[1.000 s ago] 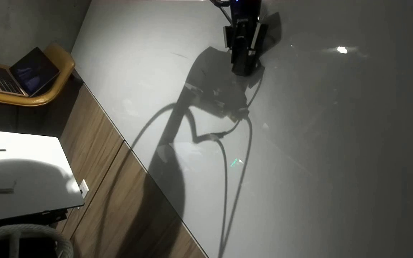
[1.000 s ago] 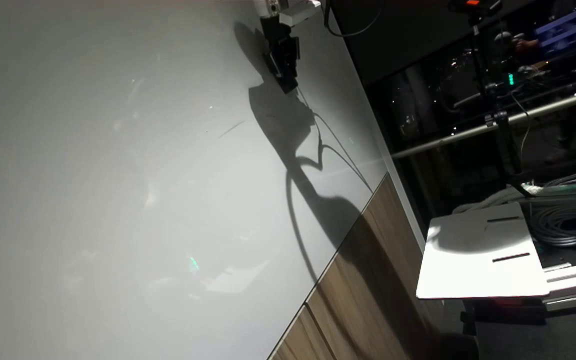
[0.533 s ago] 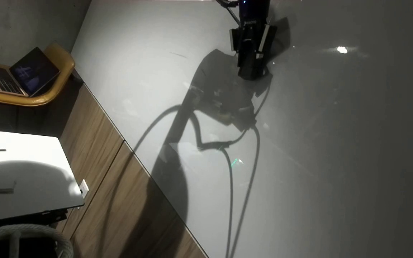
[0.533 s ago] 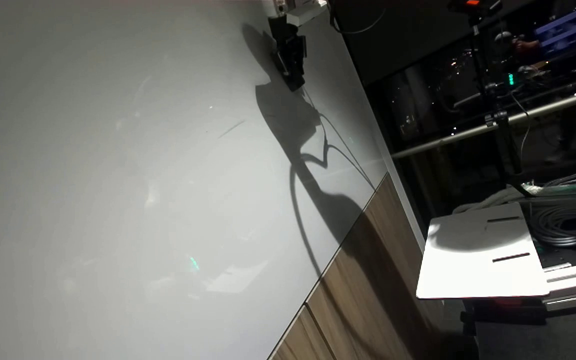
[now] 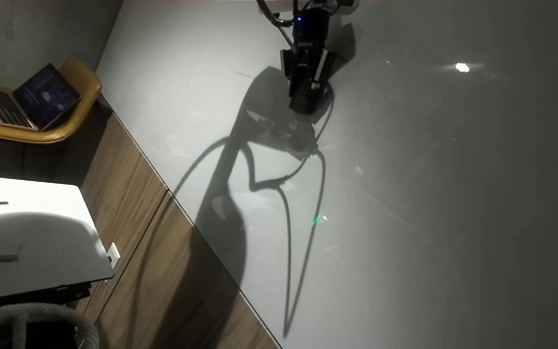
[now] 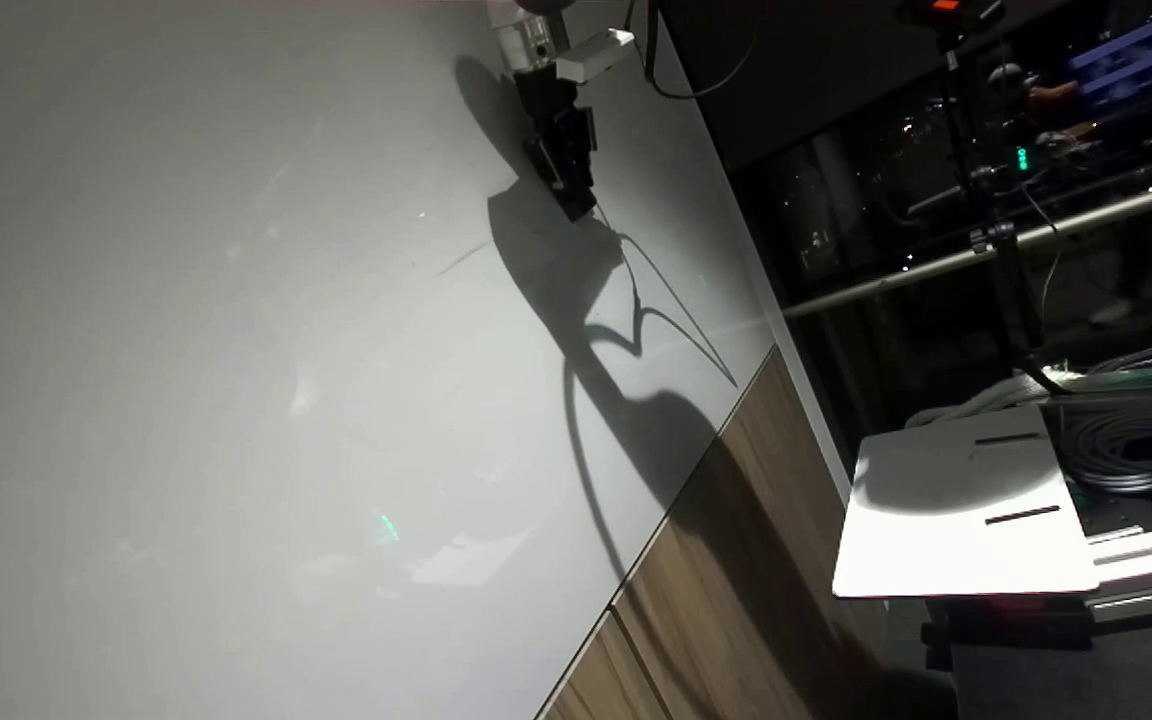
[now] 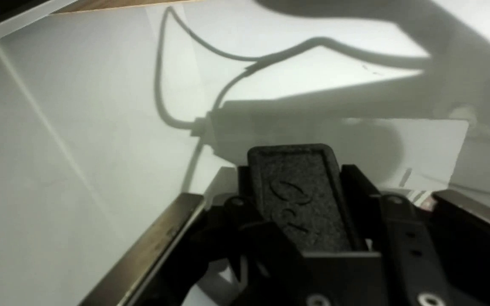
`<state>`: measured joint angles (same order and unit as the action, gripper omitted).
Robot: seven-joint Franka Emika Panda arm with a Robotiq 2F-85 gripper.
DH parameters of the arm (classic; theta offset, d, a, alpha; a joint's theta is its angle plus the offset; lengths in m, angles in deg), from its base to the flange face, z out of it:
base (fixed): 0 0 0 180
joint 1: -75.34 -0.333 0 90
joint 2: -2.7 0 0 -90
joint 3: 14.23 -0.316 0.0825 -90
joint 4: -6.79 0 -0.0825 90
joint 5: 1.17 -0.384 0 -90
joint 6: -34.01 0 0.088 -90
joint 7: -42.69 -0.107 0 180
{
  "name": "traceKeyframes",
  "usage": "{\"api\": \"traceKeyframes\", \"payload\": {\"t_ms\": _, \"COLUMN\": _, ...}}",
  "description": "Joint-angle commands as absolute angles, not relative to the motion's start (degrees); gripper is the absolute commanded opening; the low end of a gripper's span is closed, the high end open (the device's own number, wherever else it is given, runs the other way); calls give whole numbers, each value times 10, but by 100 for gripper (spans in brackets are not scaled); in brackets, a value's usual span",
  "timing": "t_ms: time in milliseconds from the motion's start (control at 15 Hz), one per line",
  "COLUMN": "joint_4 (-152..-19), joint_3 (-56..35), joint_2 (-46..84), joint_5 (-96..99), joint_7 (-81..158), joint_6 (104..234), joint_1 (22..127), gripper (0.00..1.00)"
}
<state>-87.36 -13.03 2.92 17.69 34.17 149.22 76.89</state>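
My gripper (image 7: 294,191) is shut on a dark grey felt block (image 7: 300,204) with rounded corners and marks pressed in its face, like a board eraser. In both exterior views the gripper (image 5: 306,77) (image 6: 561,165) is at the top, with the block (image 5: 301,101) (image 6: 578,205) at its tip. It is over a large glossy white surface (image 5: 405,203) (image 6: 236,420). I cannot tell whether the block touches the surface. A thin dark line (image 5: 241,74) (image 6: 462,258) is on the surface beside the gripper.
A wood-grain panel (image 5: 129,232) (image 6: 736,600) borders the white surface. A laptop (image 5: 3,104) rests on a yellow chair (image 5: 78,87). A white plate (image 5: 27,203) (image 6: 966,540) stands off the edge. Coiled cables (image 6: 1136,450) and a stand (image 6: 1006,270) are beyond. Arm shadows cross the surface.
The gripper with the block moved a little to the right in the first exterior view, then back left and slightly lower, past its place of a second ago. The block stays held.
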Motion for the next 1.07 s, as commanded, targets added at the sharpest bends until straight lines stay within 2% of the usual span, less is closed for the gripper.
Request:
{"api": "traceKeyframes", "payload": {"t_ms": 0, "joint_4": -874, "joint_3": -148, "joint_2": 46, "joint_5": 176, "joint_7": 333, "joint_6": 1478, "joint_1": 749, "gripper": 48}}
{"api": "traceKeyframes", "payload": {"t_ms": 1000, "joint_4": -851, "joint_3": -175, "joint_2": 86, "joint_5": 182, "joint_7": 316, "joint_6": 1455, "joint_1": 706, "gripper": 50}}
